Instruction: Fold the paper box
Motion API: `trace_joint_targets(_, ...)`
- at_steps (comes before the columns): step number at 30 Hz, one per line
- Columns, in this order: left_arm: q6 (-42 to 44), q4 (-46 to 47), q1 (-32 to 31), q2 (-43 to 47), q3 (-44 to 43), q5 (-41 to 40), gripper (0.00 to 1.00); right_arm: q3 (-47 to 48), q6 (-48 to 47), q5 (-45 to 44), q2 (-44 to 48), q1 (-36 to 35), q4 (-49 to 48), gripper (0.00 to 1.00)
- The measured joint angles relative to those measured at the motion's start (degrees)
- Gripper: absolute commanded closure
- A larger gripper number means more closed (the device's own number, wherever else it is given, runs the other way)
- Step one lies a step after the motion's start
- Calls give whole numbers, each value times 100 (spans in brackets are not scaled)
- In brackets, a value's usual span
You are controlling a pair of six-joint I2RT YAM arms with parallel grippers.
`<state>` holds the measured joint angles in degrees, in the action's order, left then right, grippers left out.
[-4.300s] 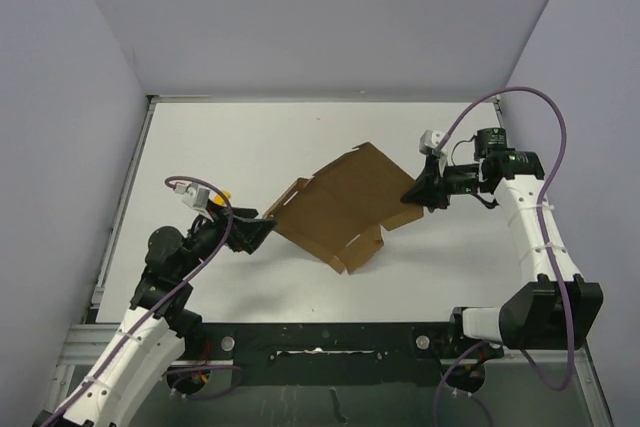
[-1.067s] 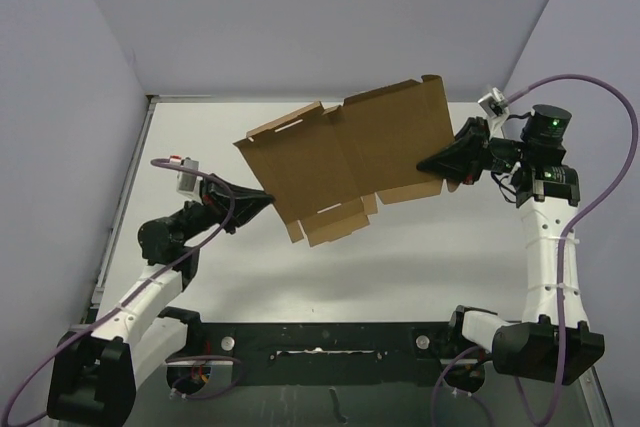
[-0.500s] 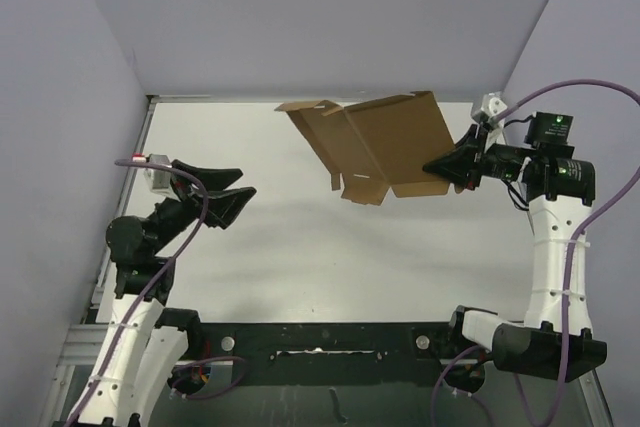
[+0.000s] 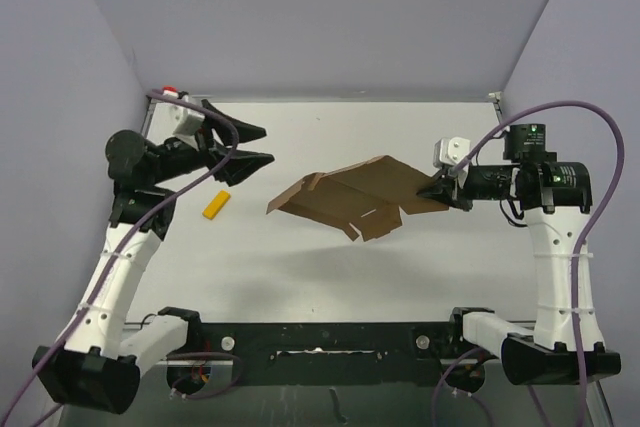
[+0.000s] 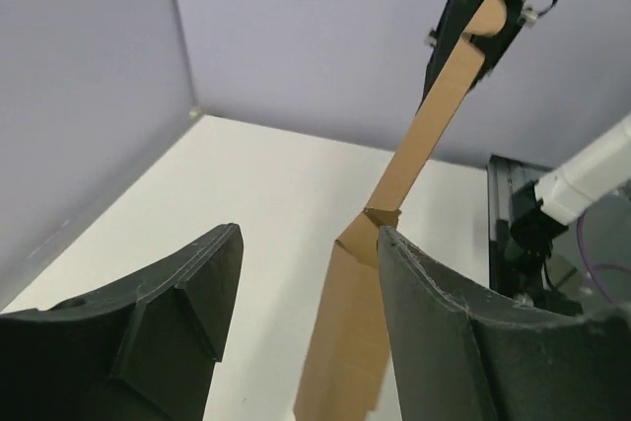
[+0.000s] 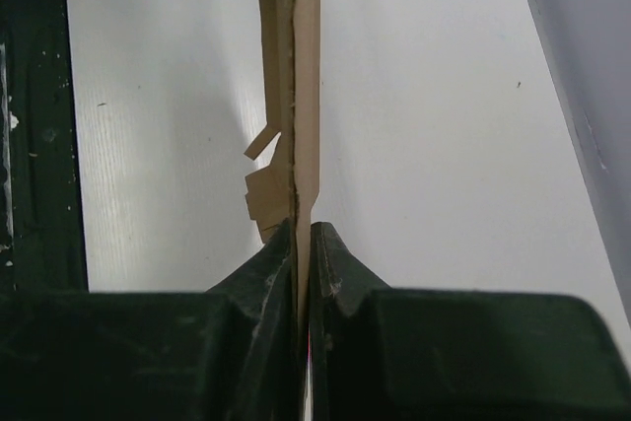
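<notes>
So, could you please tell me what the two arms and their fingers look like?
The left arm and right arm share white links, black joints and bases. A purple cable loops along each. The fingers are black, tapered wedges. A white camera block sits at each wrist.

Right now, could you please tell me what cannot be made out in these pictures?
Top view: the brown die-cut cardboard sheet hides its own underside.
Right wrist view: sheet seen edge-on; creases and flaps unreadable.
Left wrist view: a finger of the left gripper covers the sheet's near part.
Top view: small yellow object too small to identify.
</notes>
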<state>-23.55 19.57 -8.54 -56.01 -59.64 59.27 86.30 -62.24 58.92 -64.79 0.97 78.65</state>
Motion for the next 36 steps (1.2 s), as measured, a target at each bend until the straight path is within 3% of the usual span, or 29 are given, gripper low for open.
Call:
trace_joint_targets(3, 385, -190, -428, -546, -216, 251, 52, 170, -280, -48, -2, -136, 192, 100)
trace_joint_targets(9, 1353, -1121, -1054, -1152, -577, 531, 52, 326, -627, -111, -7, -461, 459, 100)
trace_joint_targets(20, 2135, -1572, -1226, -1235, -625, 1169, 55, 341, -721, -197, -13, -772, 588, 100)
trace_joint_targets(36, 2452, -1698, -1478, -1628, -584, 1652, 56, 566, -634, -293, -175, -846, 533, 100)
